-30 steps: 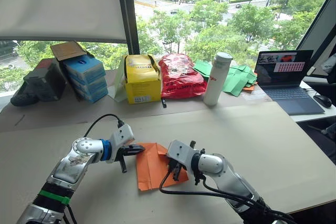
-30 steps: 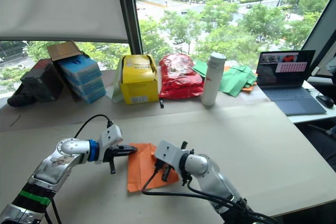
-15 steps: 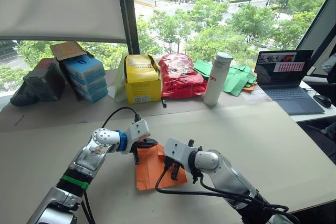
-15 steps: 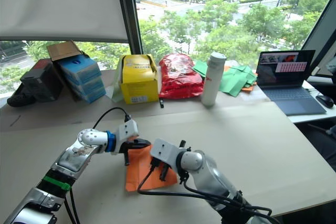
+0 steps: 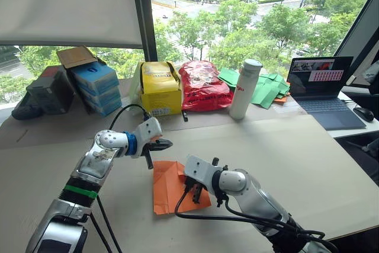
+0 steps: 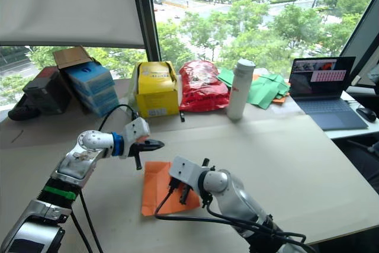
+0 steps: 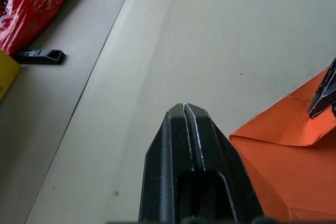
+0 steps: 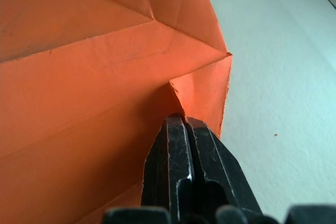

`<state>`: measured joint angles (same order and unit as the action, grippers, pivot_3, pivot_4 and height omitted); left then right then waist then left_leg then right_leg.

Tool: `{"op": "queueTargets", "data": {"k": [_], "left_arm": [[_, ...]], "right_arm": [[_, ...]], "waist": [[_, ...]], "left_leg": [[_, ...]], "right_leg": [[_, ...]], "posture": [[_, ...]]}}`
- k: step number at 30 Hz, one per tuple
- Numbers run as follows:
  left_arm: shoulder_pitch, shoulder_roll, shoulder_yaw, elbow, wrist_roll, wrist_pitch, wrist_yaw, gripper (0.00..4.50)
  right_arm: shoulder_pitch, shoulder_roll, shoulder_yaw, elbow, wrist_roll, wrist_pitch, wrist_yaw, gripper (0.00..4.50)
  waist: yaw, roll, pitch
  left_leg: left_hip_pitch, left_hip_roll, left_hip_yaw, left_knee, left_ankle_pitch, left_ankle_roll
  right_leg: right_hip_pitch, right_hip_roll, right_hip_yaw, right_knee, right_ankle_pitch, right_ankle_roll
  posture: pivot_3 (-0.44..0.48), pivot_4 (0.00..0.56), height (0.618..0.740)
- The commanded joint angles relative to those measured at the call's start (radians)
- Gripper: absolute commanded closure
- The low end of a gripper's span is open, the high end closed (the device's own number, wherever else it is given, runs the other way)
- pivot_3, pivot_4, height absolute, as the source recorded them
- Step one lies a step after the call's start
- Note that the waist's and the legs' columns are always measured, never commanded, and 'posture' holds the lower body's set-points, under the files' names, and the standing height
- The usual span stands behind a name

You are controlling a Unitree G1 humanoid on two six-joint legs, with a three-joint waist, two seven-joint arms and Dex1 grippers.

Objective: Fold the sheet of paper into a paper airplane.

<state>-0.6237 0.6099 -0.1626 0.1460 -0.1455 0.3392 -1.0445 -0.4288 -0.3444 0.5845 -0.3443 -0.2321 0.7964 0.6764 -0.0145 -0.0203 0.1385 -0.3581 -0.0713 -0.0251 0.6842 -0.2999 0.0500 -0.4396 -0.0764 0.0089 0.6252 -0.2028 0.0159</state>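
The sheet of paper, orange and partly folded, lies flat on the table near the middle of its near half. The right gripper reaches in from the right, forearm low, fingers pressed together with tips down on the sheet's right part. The left gripper is held above the table just beyond the sheet's far-left corner, elbow bent, fingers closed, holding nothing.

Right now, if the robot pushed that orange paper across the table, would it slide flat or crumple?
The sheet of paper looks thin and creased, so it would probably buckle rather than slide stiffly. Its folded flaps lift slightly, so an edge may catch. The right gripper, shut and resting on the paper, likely pins it, since it seems very light.
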Motion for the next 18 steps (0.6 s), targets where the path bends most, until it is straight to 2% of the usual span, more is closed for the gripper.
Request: {"op": "queueTargets", "data": {"k": [1, 7, 9, 12, 18], "left_arm": [[-0.022, -0.018, 0.021, -0.093, -0.060, 0.044, -0.016, 4.50], [0.031, -0.089, -0.053, -0.116, -0.039, 0.056, 0.007, 4.50], [0.052, -0.068, -0.118, -0.072, 0.052, -0.033, 0.012, 4.50], [0.052, -0.079, -0.114, -0.042, 0.054, -0.041, 0.021, 4.50], [0.024, -0.081, -0.151, 0.077, 0.139, -0.149, 0.033, 4.50]], "right_arm": [[-0.004, -0.002, 0.021, 0.021, 0.004, 0.015, 0.008, 4.47], [-0.010, -0.004, 0.020, 0.030, 0.005, 0.013, 0.009, 4.47], [-0.012, -0.008, 0.019, 0.030, 0.005, 0.015, 0.011, 4.47], [-0.013, -0.010, 0.018, 0.030, 0.005, 0.015, 0.010, 4.47], [-0.016, -0.013, 0.017, 0.035, 0.003, 0.008, 0.010, 4.47]], "waist": [[0.000, 0.000, 0.000], [-0.002, 0.000, 0.000], [-0.003, 0.000, 0.000], [-0.001, 0.000, 0.000], [0.001, 0.000, 0.000]], "left_leg": [[0.000, 0.000, 0.000, 0.000, 0.000, 0.000], [0.000, 0.000, 0.000, 0.001, 0.000, 0.000], [0.000, 0.000, 0.000, 0.001, 0.000, 0.000], [0.000, 0.000, 0.000, 0.001, 0.000, -0.001], [0.000, 0.000, 0.000, 0.001, 0.000, -0.001]], "right_leg": [[0.000, 0.000, 0.000, 0.000, 0.000, 0.000], [0.000, 0.000, 0.001, 0.001, 0.000, 0.000], [0.000, 0.000, 0.001, 0.001, 0.000, 0.000], [0.000, 0.001, 0.001, 0.001, 0.000, 0.000], [0.000, 0.000, 0.000, 0.001, 0.000, 0.000]], "posture": [[0.000, 0.150, 0.740], [0.000, 0.150, 0.740], [0.000, 0.150, 0.740], [0.000, 0.150, 0.740], [0.000, 0.150, 0.740]]}}
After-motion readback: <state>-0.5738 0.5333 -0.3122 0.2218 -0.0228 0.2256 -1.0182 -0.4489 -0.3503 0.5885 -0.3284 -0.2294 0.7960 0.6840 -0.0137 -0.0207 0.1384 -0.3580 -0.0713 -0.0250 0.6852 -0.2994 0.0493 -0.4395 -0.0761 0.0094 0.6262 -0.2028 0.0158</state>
